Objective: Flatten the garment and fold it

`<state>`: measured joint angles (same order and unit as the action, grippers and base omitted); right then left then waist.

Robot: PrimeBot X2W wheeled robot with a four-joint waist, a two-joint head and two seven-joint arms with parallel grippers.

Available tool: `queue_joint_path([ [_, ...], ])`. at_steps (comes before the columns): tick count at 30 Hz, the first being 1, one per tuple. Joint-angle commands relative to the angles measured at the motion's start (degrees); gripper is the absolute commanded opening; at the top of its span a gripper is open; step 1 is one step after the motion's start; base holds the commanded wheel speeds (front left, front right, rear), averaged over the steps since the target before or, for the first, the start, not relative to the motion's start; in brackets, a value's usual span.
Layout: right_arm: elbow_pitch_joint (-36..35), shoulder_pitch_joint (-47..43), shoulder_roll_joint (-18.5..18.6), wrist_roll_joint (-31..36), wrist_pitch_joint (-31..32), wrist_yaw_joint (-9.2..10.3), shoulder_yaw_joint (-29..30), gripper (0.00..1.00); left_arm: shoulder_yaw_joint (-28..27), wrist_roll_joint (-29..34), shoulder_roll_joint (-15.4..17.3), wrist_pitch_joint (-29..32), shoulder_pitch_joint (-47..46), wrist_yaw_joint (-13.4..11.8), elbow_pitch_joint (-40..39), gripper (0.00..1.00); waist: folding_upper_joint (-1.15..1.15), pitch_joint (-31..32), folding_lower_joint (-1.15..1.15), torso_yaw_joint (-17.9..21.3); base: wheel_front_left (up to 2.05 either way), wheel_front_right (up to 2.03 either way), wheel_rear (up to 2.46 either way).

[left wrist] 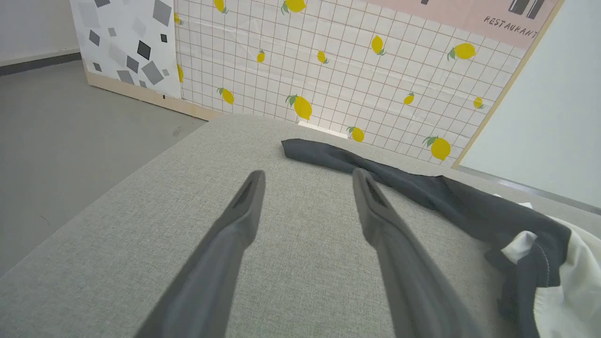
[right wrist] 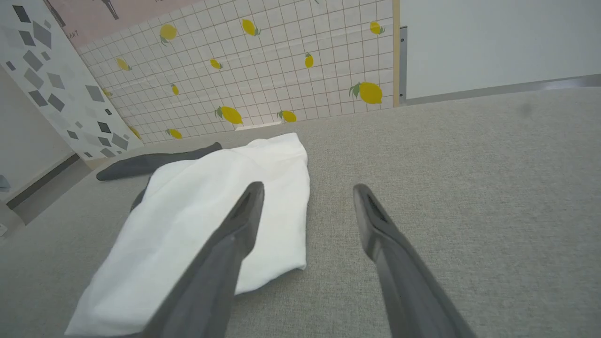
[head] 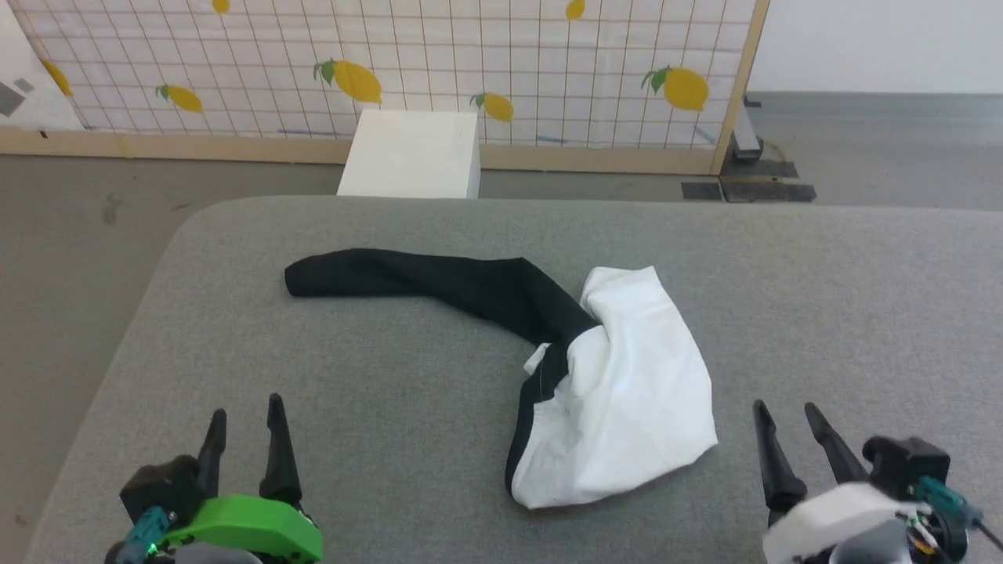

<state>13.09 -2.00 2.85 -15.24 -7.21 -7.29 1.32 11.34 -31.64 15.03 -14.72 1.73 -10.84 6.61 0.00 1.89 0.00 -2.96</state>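
Observation:
The garment (head: 627, 392) lies bunched on the grey table, its white body in a loose heap right of centre and one black sleeve (head: 423, 282) stretched out to the left. My left gripper (head: 244, 411) stands open near the front left, well clear of the cloth, with nothing between its fingers. In the left wrist view the left gripper (left wrist: 307, 178) points past the sleeve (left wrist: 375, 169). My right gripper (head: 783, 411) stands open at the front right, just right of the white heap. The right wrist view shows the right gripper (right wrist: 307, 190) beside the white cloth (right wrist: 211, 211), empty.
The grey padded table (head: 392, 407) has a rounded far left corner and bare surface on both sides of the shirt. Beyond it a white box (head: 411, 153) sits on the floor before a lemon-print partition (head: 470, 63).

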Motion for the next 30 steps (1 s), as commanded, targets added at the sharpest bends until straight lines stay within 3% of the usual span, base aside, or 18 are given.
queue_joint_path([
  [1, -0.29, 2.66, 0.03, -0.11, 1.64, -0.20, -0.32, 1.00, -0.88, 1.17, -0.84, -0.26, 0.86, 0.32, -0.81, 1.00, 0.00, -1.50, 0.00, -0.66, 0.00, 0.00, 0.00],
  [9, 1.76, 22.67, 0.03, 4.54, 22.67, -0.20, -7.81, 1.00, -3.27, 4.70, -5.37, -0.27, -0.35, 3.67, -2.97, 1.00, 0.00, -8.05, 0.00, -3.67, 0.00, 0.00, 0.00],
  [18, 17.48, 46.96, 0.03, 13.08, 45.30, -0.20, -17.71, 1.00, -2.97, 8.28, -9.45, -0.28, -6.43, 8.55, -2.37, 1.00, 0.00, -17.29, 0.00, -11.32, 0.00, 0.00, 0.00],
  [26, 29.59, 55.94, 0.54, 22.68, 50.94, -0.20, -16.80, 1.00, -1.80, 8.78, -11.85, -0.28, -9.94, 11.52, -0.74, 1.00, 0.00, -24.55, 0.00, -18.22, 0.00, 0.00, 0.00],
  [30, 34.13, 56.02, 0.63, 23.89, 50.73, -0.20, -16.51, 1.00, -1.42, 8.17, -12.10, -0.28, -10.55, 12.11, -0.18, 1.00, 0.00, -25.72, 0.00, -19.41, 0.00, 0.00, 0.00],
])
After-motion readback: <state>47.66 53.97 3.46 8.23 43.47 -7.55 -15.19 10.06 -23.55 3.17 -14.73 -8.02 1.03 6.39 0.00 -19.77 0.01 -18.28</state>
